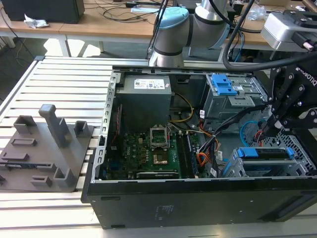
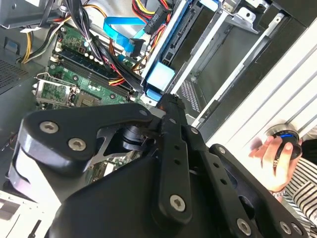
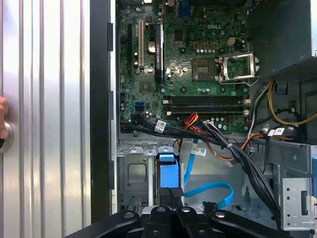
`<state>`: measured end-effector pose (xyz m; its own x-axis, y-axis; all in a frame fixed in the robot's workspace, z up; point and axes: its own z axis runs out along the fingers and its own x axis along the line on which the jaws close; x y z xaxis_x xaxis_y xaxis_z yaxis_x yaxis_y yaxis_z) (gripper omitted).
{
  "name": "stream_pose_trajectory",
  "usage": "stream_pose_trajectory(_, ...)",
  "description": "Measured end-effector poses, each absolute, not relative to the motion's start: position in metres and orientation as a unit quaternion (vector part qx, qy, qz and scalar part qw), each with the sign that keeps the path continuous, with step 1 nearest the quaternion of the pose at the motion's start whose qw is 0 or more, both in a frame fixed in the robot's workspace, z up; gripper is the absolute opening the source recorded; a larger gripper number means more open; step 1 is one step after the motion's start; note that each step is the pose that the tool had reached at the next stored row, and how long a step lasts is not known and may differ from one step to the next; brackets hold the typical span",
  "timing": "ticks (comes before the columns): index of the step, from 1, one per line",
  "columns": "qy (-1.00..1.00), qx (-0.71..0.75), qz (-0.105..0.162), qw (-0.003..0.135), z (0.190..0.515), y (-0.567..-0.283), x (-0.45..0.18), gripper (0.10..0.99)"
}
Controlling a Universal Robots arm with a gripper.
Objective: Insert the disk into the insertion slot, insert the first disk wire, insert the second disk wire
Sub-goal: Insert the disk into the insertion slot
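The disk [image 1: 262,153], framed in its blue carrier, lies inside the insertion slot [image 1: 299,148], a low grey perforated cage at the case's corner on the exterior view's right. My gripper [image 1: 270,126] hangs just above the disk's inner end. In both wrist views the black fingers are pressed together with nothing between them. Their tips [image 3: 171,194] sit at the carrier's blue end tab [image 3: 167,171], also shown as the tab [image 2: 159,79] past the fingers [image 2: 171,106]. A loose flat blue wire [image 3: 210,191] curls beside the tab, and a black-plugged wire bundle [image 2: 154,19] lies near it.
The taller grey cage with a blue latch [image 1: 224,85] stands behind the slot. The motherboard [image 3: 198,59] and thick black cable bundles [image 3: 237,153] fill the case middle. A person's hand [image 2: 277,154] rests on a button outside the case. A grey fixture [image 1: 44,148] sits on the slatted table.
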<state>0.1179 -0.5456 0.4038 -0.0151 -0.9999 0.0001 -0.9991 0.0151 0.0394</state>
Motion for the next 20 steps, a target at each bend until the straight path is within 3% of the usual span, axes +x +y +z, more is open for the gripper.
stream_pose_trajectory(20,-0.712,0.702,-0.014,0.014,0.389,-0.546,0.122,0.106)
